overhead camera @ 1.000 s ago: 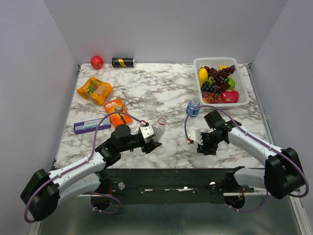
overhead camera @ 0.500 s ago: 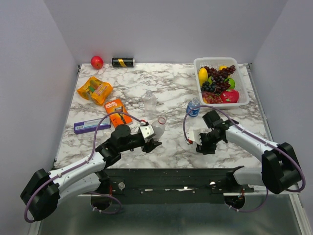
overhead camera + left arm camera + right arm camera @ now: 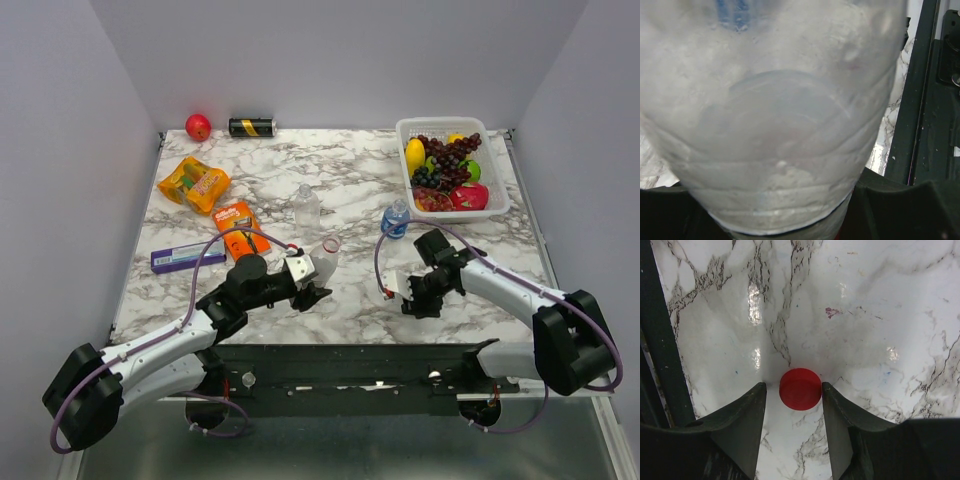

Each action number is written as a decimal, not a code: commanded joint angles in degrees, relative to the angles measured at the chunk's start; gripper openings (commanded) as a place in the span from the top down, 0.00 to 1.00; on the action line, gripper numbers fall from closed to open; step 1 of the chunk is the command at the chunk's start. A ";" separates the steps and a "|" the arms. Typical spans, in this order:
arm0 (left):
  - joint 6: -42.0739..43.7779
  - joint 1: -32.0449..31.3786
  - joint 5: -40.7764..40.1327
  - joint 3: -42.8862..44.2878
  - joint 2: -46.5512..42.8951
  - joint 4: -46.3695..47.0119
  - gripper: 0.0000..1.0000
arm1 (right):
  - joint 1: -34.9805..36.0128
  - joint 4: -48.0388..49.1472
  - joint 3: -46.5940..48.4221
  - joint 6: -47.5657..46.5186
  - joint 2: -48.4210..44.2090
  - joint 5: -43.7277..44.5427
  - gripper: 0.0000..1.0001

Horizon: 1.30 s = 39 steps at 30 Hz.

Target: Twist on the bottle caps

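Left gripper (image 3: 316, 281): I am holding a clear bottle (image 3: 323, 261) with it, my fingers closed on the lower body of the bottle.
Held bottle: it is leaning, the neck with a red ring pointing up and away from me and the mouth open with no cap. In the left wrist view its cloudy wall (image 3: 780, 125) is filling almost the whole picture, so I cannot read any label.
Right gripper (image 3: 794, 387): I am keeping it low over the worktop (image 3: 350, 170), near the front edge, with the fingers (image 3: 747, 412) parted only narrowly.
Red cap (image 3: 800, 389): it is lying flat on the worktop, just between my two right fingertips. One finger is looking almost in touch with it and the other is showing a thin gap; I cannot tell if there is real contact.
Other bottles: a plain bottle (image 3: 307, 207) is standing upright behind my left gripper, and a blue-labelled bottle (image 3: 396, 220) is standing upright behind my right gripper. Both are well apart from the red cap.
Back edge: a red ball (image 3: 198, 127) and a black-and-gold can (image 3: 251, 127) are lying near each other.
Right back corner: a white basket (image 3: 500, 205) is holding fruit.
Left side: two orange packets (image 3: 193, 184) and a flat blue box (image 3: 187, 258) are lying on the worktop.
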 commanded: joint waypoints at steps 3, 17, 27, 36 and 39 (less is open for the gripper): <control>-0.65 -0.38 -1.36 -0.87 0.16 2.73 1.00 | -0.23 2.40 0.03 -0.69 1.08 0.40 0.45; -0.56 -0.38 -1.54 -1.57 0.51 3.69 1.00 | -0.23 2.66 -1.37 -1.13 1.09 2.25 0.49; 1.02 -0.38 -0.58 -1.83 1.73 4.83 1.00 | -0.32 1.71 -2.17 -0.96 -1.81 4.09 0.63; 7.17 -0.91 8.56 -3.77 8.32 15.81 1.00 | -0.14 -20.96 23.11 6.50 -11.22 -8.38 0.68; 8.05 -1.96 9.01 -3.25 16.03 22.49 1.00 | 0.12 -26.06 34.69 8.79 -10.00 -11.81 0.66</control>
